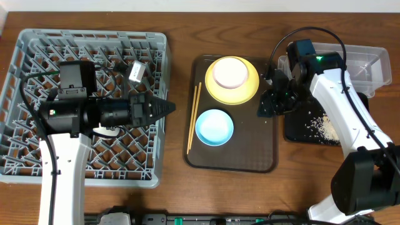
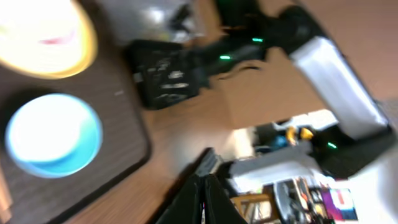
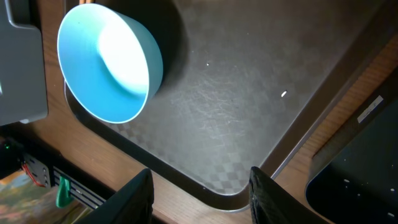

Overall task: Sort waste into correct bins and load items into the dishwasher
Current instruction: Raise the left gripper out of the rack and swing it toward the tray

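Loading the rack (image 1: 94, 34) looks to be the step in hand. Rice (image 1: 319, 125) is lying in the black tray (image 1: 299, 132), while the plate (image 1: 247, 94), the white bowl (image 1: 230, 73) sitting on it, the blue bowl (image 1: 214, 127) and the chopsticks (image 1: 193, 119) are all waiting on the brown tray (image 1: 250, 150) at the middle of the counter (image 1: 175, 25). The small pale thing (image 1: 136, 72) over the rack is the left arm's wrist camera.

The right arm (image 1: 337, 100) is hanging over the brown tray's right edge, between the plate and the black tray, its jaws apart and holding nothing. The left arm (image 1: 62, 156) is reaching across the rack, its jaws together in a point aimed at the brown tray, with nothing seen between them.

Next, I judge, the left jaws are needing to carry on toward the brown tray and open.

The right wrist view is showing the gap between its jaws, the brown tray's rounded corner and a lone white speck (image 3: 283, 94) that the overhead misses. The overhead is showing the rack and the tub (image 1: 375, 59), whose contents I cannot tell. The left wrist view is blurring badly.
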`<state>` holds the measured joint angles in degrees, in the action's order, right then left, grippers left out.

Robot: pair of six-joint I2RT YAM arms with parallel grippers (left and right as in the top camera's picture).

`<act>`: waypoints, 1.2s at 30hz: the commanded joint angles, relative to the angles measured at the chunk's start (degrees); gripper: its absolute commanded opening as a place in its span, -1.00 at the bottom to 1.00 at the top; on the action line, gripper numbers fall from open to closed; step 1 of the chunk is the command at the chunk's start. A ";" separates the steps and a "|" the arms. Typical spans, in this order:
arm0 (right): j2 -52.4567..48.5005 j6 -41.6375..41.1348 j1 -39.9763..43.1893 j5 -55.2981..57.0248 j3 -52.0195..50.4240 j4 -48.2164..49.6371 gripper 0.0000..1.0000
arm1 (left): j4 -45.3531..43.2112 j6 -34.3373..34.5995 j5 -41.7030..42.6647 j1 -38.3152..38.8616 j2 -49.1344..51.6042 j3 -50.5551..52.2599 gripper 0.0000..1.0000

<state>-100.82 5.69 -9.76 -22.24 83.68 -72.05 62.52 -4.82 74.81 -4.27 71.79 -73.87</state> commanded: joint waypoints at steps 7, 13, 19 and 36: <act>0.37 0.81 -0.76 -0.07 0.52 0.00 -0.06 | -0.26 -5.57 7.39 0.13 0.44 -0.26 -0.88; 0.37 0.83 -0.76 -0.04 0.52 -0.09 -0.05 | -0.07 -15.63 10.03 2.03 0.44 -0.26 -0.88; 0.37 0.83 -0.76 -0.04 0.52 -0.02 -0.05 | 0.63 -22.38 -4.70 8.44 0.44 -0.24 -0.88; 0.37 0.81 -0.76 -0.04 0.52 -0.13 -0.03 | 0.26 -14.80 -39.26 14.12 0.50 -0.24 -0.87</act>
<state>-100.82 5.69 -9.76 -22.24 83.68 -72.18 63.55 -24.29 47.44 9.67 71.90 -73.87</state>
